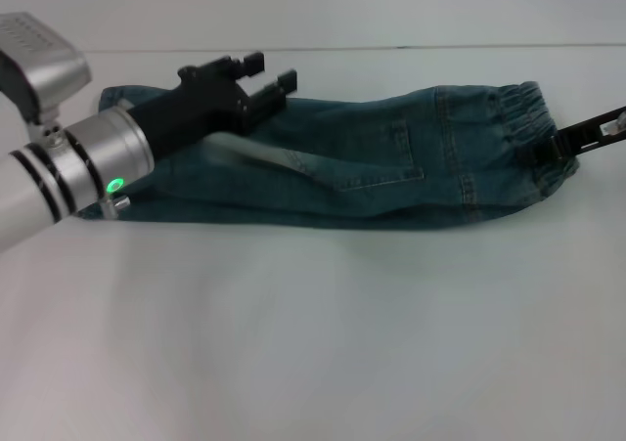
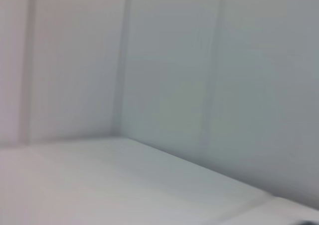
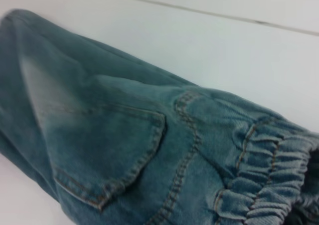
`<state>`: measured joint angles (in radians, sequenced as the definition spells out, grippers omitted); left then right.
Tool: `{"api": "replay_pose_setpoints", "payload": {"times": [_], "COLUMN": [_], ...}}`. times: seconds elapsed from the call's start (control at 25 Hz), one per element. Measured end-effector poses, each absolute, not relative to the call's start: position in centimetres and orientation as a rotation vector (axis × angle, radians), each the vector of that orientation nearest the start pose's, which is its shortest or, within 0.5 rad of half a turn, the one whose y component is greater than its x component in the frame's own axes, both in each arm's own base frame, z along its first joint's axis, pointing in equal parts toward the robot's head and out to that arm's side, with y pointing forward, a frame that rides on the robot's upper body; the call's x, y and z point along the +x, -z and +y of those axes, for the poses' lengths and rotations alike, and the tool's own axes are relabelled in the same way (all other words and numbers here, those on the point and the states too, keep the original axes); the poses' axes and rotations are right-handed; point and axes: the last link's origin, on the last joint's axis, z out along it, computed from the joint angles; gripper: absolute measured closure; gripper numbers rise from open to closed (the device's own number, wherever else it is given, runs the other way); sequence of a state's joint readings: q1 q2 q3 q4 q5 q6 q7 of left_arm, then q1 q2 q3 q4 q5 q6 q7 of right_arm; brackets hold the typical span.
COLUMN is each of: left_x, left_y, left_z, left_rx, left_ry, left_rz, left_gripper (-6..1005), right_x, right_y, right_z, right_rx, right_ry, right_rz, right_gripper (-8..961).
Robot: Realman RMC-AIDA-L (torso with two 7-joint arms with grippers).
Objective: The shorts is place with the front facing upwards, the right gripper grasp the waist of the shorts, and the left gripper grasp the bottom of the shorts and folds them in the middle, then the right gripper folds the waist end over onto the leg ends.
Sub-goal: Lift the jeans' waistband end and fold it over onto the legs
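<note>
The near half of the white tabletop [image 1: 313,343] is bare, and the denim shorts [image 1: 372,162] lie across its far half as a long narrow band parallel to the far edge. They are already doubled lengthwise, with a pocket [image 1: 377,157] showing on the upper layer, so I judge the first fold done. The leg ends point toward the left edge and the elastic waistband [image 1: 514,109] toward the right edge, an arrangement that leaves the waist within the right arm's reach for the second fold. The left gripper [image 1: 269,74] sits above the leg end near the far edge, its jaws mostly open and holding nothing; it looks to have let go, and its wrist camera sees only wall and table. The right gripper [image 1: 577,138] lies low at the waistband, at the right edge of the head view. Whether its jaws are closed on the cloth I cannot tell, though its wrist view frames the gathered elastic closely.
</note>
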<state>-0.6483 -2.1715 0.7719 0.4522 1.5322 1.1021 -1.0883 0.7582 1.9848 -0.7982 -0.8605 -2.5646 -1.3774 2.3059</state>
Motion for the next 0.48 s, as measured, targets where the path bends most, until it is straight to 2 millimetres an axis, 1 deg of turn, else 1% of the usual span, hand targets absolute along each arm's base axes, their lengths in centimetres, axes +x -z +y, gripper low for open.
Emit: {"api": "replay_pose_setpoints", "payload": {"times": [0.08,0.28,0.44,0.48], "left_x": [-22.2,-22.3,-22.4,-22.4], "left_y": [5.0,7.4,8.8,9.1], "left_z": [39.9,41.2,41.3,41.2], "left_rx": [-2.235,-2.139,-2.091,-2.092], "left_ry": [0.825,0.647,0.507,0.479], "left_rz": [-0.538,-0.441,-0.342,-0.317], "left_gripper": [409,535,636,683], "right_x": [24.3,21.9,20.1,19.7], "right_y": [-6.2,-8.4,-9.6,-9.9], "right_z": [41.2,40.8,40.7,40.6], "right_rx": [-2.404,-2.461,-2.507,-2.518], "right_ry": [0.033,-0.103,-0.22,-0.252], "right_rz": [1.246,1.229,1.21,1.204], "right_gripper": [840,840,839,839]}}
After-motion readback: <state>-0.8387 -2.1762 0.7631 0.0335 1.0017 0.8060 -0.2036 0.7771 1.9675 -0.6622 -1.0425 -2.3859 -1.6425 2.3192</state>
